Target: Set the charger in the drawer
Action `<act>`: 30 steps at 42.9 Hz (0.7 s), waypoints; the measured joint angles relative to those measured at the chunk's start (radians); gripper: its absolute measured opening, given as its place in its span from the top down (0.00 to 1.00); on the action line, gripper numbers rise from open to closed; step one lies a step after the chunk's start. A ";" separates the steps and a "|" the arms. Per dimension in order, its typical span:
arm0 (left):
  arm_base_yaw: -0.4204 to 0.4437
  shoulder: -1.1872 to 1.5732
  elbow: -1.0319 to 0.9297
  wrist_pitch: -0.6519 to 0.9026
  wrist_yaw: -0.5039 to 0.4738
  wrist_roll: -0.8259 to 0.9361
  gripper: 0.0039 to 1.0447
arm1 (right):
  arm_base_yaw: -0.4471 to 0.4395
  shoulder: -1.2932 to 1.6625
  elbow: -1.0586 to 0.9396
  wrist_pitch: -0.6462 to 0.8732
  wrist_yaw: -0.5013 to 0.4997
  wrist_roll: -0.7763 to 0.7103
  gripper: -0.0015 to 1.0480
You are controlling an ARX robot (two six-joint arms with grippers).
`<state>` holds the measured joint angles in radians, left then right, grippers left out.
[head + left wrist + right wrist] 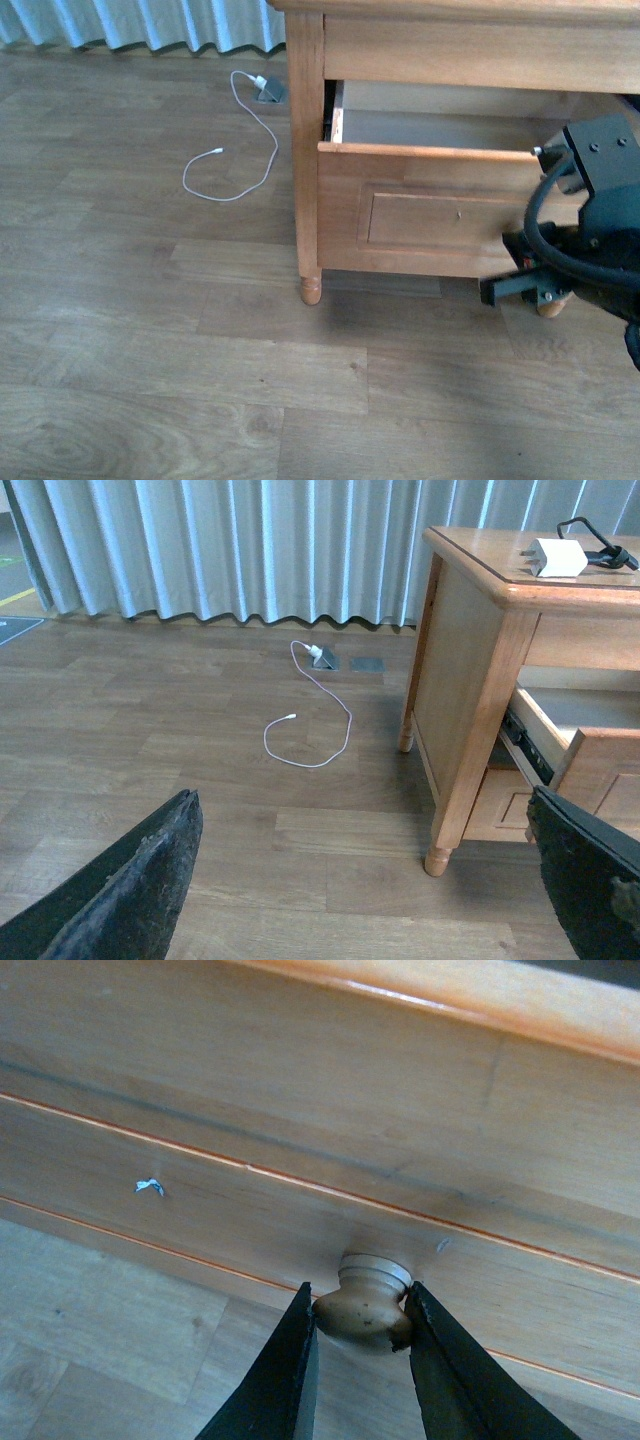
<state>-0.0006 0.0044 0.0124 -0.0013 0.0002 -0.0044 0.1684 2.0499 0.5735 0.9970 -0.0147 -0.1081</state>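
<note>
Your right claw [360, 1310] is clenched on the round pale knob [372, 1280] of a honey-brown drawer front. Both black fingers [290, 1360] press against the knob's sides, leaving only the knob's width between them. The right wrist view alone does not show which front this is.

Your left claw [361, 796] is released. Its two dark fingers are spread wide and hang above the floor [200, 730], holding nothing and touching nothing.

The charger [557, 557] lies on top of the nightstand [470, 650], above the drawer [430, 205], with its black cable looped just beside it. Any print on the white brick is too small to read.

The drawer stands pulled out from the nightstand. Its pale interior is open to the top between the drawer front and the rail under the nightstand's top. In the front view your right arm covers the drawer front's right end.

A thin white cable [235, 150] curls on the floor to the left of the nightstand, well apart from its front leg, with bare boards between them.
</note>
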 joint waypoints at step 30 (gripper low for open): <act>0.000 0.000 0.000 0.000 0.000 0.000 0.06 | -0.046 -0.131 -0.300 0.117 -0.138 -0.026 0.80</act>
<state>-0.0006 0.0044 0.0124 -0.0013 0.0002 -0.0040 0.1226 1.9186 0.2737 1.1141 -0.1528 -0.1341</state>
